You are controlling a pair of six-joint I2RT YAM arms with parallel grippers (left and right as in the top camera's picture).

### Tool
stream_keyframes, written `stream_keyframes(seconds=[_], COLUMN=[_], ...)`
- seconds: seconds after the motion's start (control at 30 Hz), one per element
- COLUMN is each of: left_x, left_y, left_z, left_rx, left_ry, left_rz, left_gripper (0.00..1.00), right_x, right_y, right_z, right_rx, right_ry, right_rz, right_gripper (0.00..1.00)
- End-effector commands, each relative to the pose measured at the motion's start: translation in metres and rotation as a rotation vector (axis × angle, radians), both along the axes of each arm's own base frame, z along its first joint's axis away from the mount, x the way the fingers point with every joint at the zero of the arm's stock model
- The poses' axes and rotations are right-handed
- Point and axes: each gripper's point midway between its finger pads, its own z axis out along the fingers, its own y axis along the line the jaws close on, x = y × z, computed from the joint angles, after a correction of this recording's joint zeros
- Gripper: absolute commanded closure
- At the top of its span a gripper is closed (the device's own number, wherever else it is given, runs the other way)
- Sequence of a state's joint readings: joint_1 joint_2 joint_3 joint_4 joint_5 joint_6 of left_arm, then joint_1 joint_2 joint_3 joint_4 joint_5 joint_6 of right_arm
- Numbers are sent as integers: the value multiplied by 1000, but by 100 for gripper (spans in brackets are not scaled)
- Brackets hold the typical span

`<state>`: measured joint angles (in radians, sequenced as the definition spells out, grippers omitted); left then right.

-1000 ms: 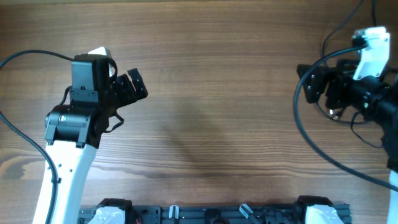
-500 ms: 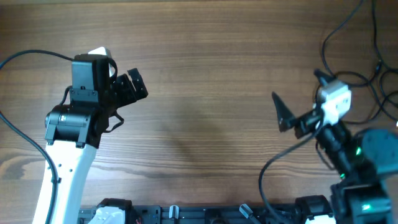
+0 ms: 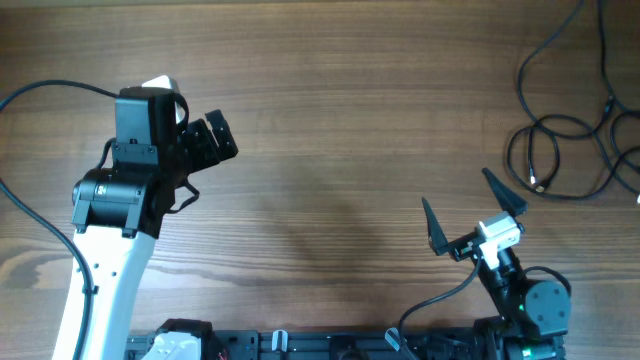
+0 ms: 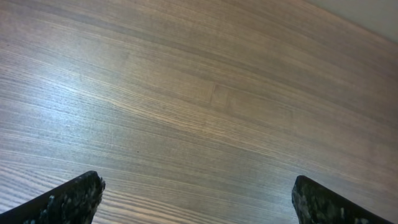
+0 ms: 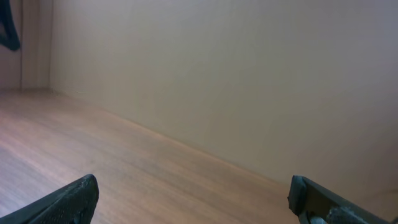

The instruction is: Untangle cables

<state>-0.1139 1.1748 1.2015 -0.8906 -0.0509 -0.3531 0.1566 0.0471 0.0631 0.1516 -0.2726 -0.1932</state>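
Observation:
The cables [image 3: 560, 150] lie as thin black loops at the table's far right, with a small plug end inside one loop. They run off the right and top edges. My right gripper [image 3: 468, 208] is open and empty, low near the front edge, well below and left of the cables. Its wrist view shows only its two fingertips [image 5: 193, 199] over bare wood and a wall. My left gripper [image 3: 215, 140] is open and empty at the left of the table, far from the cables. Its wrist view shows only its fingertips [image 4: 199, 199] and bare wood.
The wooden table [image 3: 330, 130] fills the overhead view. A dark rail with the arm bases [image 3: 330, 345] runs along the front edge. A thick black arm cable [image 3: 40, 95] arcs at the far left.
My right arm has pulled back from the cables at the far right down to the front edge, leaving the cables lying on the table. The left arm has not moved.

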Motion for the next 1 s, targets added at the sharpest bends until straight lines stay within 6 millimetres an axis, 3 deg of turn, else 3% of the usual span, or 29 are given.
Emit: stream_keyframes(seconds=[0.0,0.27,0.97], left_x=[2,2,2], left_y=[0,0,1], left_z=[3,3,3], left_rx=[-4,-4,0], left_ry=[-7,-7,-7], left_rz=[-3,-3,-4], left_gripper=[0,0,0], right_x=[0,1,0], right_y=[-2,8,9], right_z=[-8,-49,-49], right_rx=[-8,-24,-1], right_ry=[-18,141,150], right_rz=[-14,43,51], right_gripper=[0,0,0])
